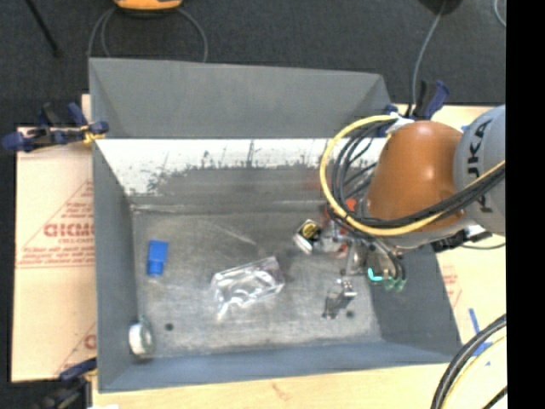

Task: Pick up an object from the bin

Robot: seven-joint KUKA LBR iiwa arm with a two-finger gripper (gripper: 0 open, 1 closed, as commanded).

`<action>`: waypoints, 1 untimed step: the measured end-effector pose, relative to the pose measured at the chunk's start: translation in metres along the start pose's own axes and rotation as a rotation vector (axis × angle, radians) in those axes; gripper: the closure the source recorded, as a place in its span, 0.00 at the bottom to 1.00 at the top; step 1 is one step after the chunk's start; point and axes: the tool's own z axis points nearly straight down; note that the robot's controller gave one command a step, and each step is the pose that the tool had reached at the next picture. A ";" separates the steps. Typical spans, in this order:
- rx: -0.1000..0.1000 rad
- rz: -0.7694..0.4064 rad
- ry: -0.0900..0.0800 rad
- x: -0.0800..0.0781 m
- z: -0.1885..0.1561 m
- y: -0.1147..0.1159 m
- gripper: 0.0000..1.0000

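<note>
My gripper (342, 303) hangs low over the bare floor in the lower right of the grey bin (255, 156); I cannot tell whether it is spread or closed. Nearest it, just to the left, lies a crumpled clear plastic bag (245, 286). A small blue block (157, 258) sits well apart at the left, and a silvery round piece (141, 338) in the lower-left corner. My arm casing (484, 156) reads "KUKA", partly cut off.
</note>
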 end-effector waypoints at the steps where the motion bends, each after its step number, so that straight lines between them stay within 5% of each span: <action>1: -0.002 -0.313 -0.008 -0.038 0.052 0.068 0.00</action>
